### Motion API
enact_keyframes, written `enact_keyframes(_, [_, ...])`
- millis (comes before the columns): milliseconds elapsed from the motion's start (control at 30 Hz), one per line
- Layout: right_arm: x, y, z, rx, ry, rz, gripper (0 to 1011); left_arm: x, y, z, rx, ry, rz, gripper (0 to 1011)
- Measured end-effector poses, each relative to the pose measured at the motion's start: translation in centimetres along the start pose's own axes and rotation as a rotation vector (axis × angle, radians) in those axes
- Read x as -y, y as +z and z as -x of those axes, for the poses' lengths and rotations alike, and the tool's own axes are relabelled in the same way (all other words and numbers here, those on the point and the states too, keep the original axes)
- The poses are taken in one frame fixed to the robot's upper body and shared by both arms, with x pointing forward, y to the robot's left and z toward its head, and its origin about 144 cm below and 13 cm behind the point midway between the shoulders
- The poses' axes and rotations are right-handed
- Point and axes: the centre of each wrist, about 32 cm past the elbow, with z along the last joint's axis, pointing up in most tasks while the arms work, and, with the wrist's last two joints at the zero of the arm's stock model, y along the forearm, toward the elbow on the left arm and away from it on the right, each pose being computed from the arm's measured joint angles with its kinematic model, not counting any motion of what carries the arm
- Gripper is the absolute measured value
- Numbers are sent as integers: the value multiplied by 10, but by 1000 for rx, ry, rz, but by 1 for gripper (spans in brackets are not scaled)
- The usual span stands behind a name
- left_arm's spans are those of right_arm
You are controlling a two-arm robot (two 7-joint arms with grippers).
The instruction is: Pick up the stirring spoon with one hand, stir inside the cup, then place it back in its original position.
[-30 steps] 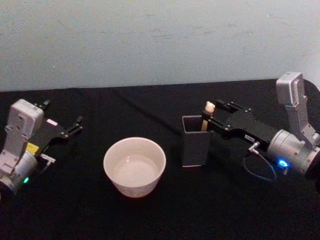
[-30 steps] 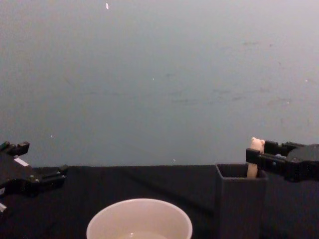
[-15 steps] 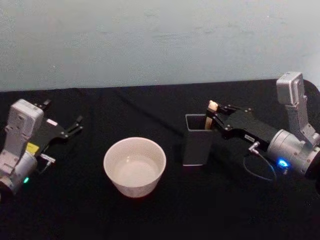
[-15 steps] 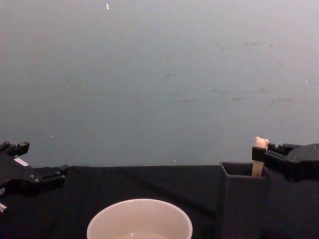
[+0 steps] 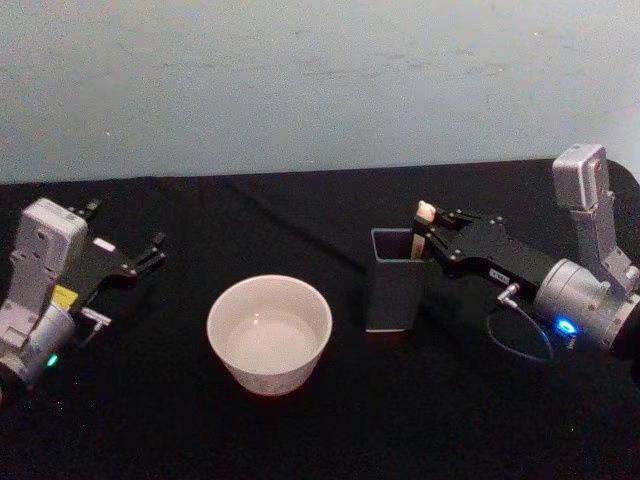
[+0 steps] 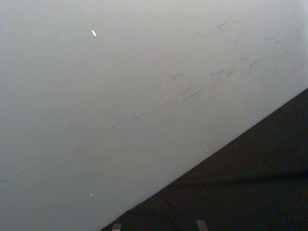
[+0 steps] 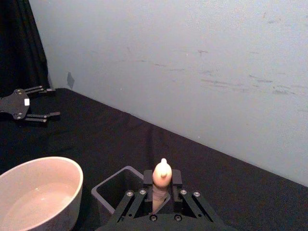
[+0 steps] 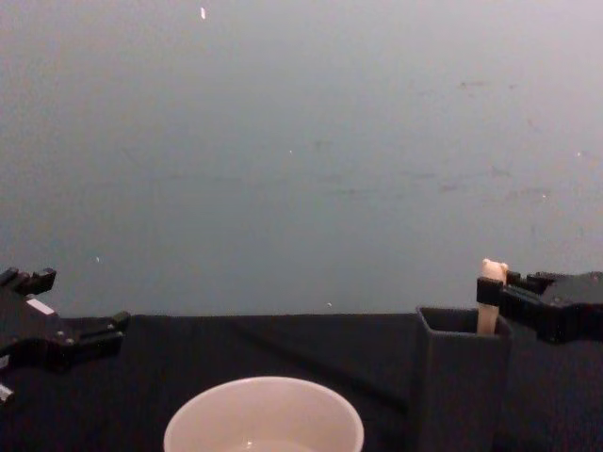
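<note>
We are holding our right gripper [image 5: 433, 232] at the top of the dark grey square holder [image 5: 392, 298], reaching in from the right side of the black-covered table [image 5: 450, 410]. Its fingers are pressing together on the beige handle of the stirring spoon [image 5: 421, 218], just below the bear head [image 7: 162, 169]. In the right wrist view the bear head is poking up between the two fingertips.

The spoon is standing close to upright in the holder's far right corner, with its handle rising above the rim and its bowl hidden inside the box. The holder is standing upright on the table, near the right side of the white cup [image 5: 268, 372], with a gap between them. The cup is sitting upright, and we cannot tell whether it is holding anything.

We are holding our left gripper [image 5: 125, 226] still above the left side of the table, well apart from the cup. Its fingers are spread apart and gripping nothing. The left wrist camera is facing the pale wall [image 6: 120, 96] and the table's far edge.
</note>
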Motion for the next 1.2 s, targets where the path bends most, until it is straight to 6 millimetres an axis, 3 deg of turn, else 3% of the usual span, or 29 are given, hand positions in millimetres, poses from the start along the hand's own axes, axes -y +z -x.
enact_keyframes(533, [3, 13, -2, -53, 45, -17, 216, 0, 0, 0, 0, 0, 0, 1001])
enact_keyframes(1200, [11, 64, -11, -107, 39, -216, 216, 0, 0, 0, 0, 0, 0, 1001])
